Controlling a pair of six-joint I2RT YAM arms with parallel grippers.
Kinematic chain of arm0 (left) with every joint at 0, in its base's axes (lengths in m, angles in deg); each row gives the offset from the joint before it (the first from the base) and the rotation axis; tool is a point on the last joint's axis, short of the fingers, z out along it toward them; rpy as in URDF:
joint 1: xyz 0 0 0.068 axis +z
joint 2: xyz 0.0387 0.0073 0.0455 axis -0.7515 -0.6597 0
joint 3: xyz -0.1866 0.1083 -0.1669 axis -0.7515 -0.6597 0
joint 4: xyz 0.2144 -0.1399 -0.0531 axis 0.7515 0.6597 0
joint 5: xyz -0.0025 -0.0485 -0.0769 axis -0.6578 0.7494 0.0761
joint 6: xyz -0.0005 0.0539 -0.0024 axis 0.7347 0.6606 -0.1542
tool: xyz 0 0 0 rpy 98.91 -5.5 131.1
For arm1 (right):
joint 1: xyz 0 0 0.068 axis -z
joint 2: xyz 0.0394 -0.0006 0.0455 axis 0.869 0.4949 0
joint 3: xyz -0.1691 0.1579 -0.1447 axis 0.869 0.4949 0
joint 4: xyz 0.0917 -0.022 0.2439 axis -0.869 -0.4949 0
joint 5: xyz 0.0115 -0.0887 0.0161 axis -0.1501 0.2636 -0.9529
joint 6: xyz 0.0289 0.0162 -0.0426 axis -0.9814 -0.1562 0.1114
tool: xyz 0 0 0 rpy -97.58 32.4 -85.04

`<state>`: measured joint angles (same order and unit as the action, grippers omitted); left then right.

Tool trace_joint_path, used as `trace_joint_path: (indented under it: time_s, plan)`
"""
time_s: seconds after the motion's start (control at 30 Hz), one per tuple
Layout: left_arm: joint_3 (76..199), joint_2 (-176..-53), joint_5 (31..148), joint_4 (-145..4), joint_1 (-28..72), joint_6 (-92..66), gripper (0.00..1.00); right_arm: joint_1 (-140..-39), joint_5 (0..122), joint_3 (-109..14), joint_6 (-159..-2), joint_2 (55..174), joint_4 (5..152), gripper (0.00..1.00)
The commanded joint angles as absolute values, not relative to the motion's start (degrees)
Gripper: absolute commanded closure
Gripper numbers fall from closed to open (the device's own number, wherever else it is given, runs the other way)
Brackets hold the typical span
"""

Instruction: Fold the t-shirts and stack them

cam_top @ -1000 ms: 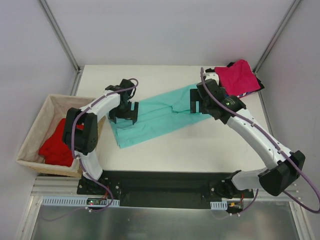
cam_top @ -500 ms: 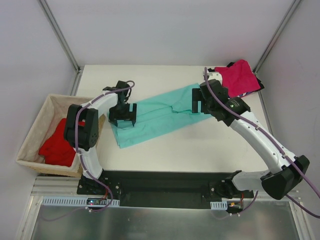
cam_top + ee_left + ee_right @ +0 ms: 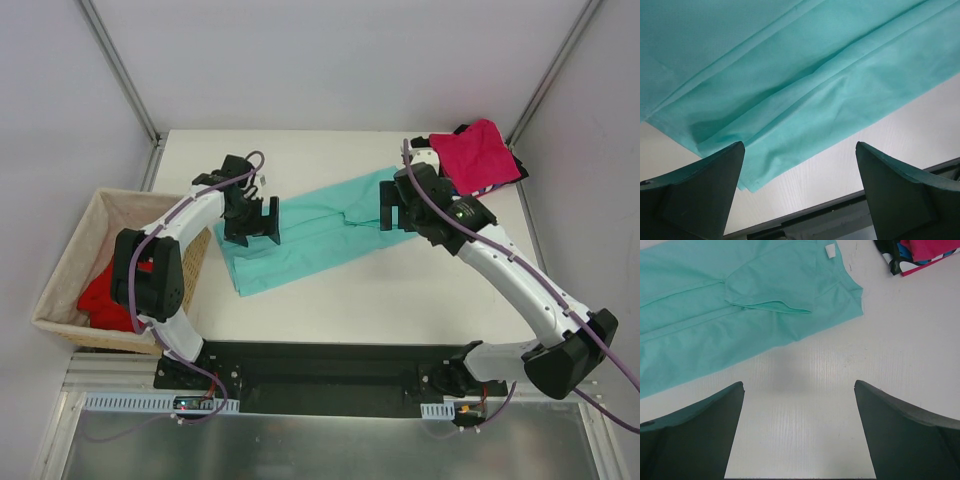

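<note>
Step in hand: fold of the teal t-shirt (image 3: 315, 232), lengthwise fold apparently done, crosswise fold not yet started.

Position: the shirt lies flat on the counter (image 3: 400, 290) as a long narrow band, running diagonally from near left to far right. In the right wrist view a sleeve is tucked inward and the neck label shows at the far-right end. The hem end lies at the near left, layered edges visible in the left wrist view.

Left tool (image 3: 250, 225): jaws spread wide, nothing between them, poised above the hem end.
Right tool (image 3: 394, 210): jaws spread wide, empty, above bare counter just beside the collar end.

Other items: magenta t-shirt (image 3: 478, 152) folded at the far right corner, on top of dark cloth whose edges show beneath it. Red t-shirt (image 3: 105, 298) heaped in the basket (image 3: 70, 260) left of the counter, not yet folded.

Next move, as judged: each tool descends onto a corner of one end, pinches all layers together, and carries that end over the other. Risk: catching only the top layer, which would open the lengthwise fold.
</note>
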<state>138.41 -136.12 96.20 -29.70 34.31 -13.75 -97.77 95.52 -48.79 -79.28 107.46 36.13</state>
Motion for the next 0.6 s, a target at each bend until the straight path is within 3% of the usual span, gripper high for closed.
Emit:
trace_joint_path:
  time_s: [0.0,0.57]
  plan:
    - [135.3,-134.5,100.3,-29.8,34.4,-14.9,0.06,-98.3,97.8,-50.0,-80.2,106.3,35.1,0.03]
    - [125.6,-125.5,104.2,-30.4,35.5,-20.7,0.05,-99.9,98.7,-50.5,-80.7,107.4,34.6,0.03]
